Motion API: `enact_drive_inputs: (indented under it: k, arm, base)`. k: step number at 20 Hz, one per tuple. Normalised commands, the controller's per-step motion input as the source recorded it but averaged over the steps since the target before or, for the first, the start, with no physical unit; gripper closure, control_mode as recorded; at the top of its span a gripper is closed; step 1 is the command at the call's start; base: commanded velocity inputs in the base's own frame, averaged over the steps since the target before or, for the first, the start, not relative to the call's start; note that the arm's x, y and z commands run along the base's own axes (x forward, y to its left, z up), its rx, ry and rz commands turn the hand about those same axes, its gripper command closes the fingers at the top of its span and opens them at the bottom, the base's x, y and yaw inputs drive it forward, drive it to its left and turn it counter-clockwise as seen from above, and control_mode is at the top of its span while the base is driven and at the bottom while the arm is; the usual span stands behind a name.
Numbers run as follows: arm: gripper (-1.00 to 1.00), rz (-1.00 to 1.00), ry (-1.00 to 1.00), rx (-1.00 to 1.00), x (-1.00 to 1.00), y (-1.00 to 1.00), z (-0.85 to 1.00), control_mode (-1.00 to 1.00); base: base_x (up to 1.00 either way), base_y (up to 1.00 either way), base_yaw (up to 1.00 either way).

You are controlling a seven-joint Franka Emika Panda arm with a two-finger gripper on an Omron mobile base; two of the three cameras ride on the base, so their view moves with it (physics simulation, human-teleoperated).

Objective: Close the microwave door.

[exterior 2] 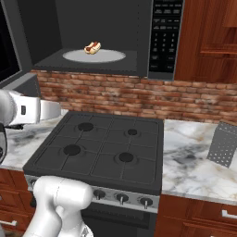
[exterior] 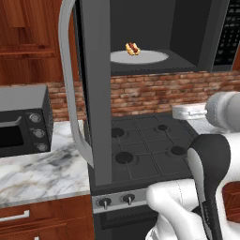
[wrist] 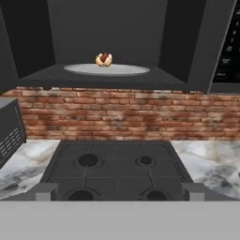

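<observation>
In the left base view the microwave door (exterior: 96,89) stands swung wide open toward the camera, seen nearly edge-on: a tall, flat, dark grey slab hinged at the left of the microwave (exterior: 154,33). Its long curved silver bar handle (exterior: 70,89) bows out on the left face. It looks rigid and hinge-bound, likely light to swing, so a flat push on the outer face near the free edge should serve better than gripping the smooth, probably slippery bar. Inside, a hot dog (exterior: 132,48) sits on the white round turntable plate (exterior: 140,57). A boxy grey toaster oven (exterior: 23,119) rests on the marble counter (exterior: 42,173) at left.

In the right base view the black cavity is open above a matte black four-burner stove (exterior 2: 99,148), with the keypad panel (exterior 2: 164,37) on its right and rough red brick behind. A perforated metal grater (exterior 2: 222,144) leans on the right counter.

In the hand view the gripper (wrist: 119,192) is high above the stove, facing the cavity; its two fingertips (wrist: 47,191) are spread wide apart, holding nothing.
</observation>
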Motion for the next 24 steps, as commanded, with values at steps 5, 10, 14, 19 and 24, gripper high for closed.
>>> enact_drive_inputs:
  k: [5, 10, 14, 19, 24]
  arm:
    - [-1.00, -0.10, -0.06, -0.04, -0.85, 0.00, 0.27, -1.00]
    - [-1.00, -0.01, -0.09, -0.03, -0.87, 0.07, 0.28, -1.00]
    - [-1.00, -0.01, -0.21, -0.05, -1.00, 0.28, 0.25, -1.00]
    - [-1.00, -0.07, -0.18, -0.14, -1.00, 0.49, 0.27, -1.00]
    - [-1.00, -0.18, -0.14, -0.27, -0.80, 0.89, 0.10, -1.00]
  base:
    - [0.00, 0.00, 0.00]
    - [0.00, 0.00, 0.00]
    - [0.00, 0.00, 0.00]
    - [0.00, 0.00, 0.00]
    - [0.00, 0.00, 0.00]
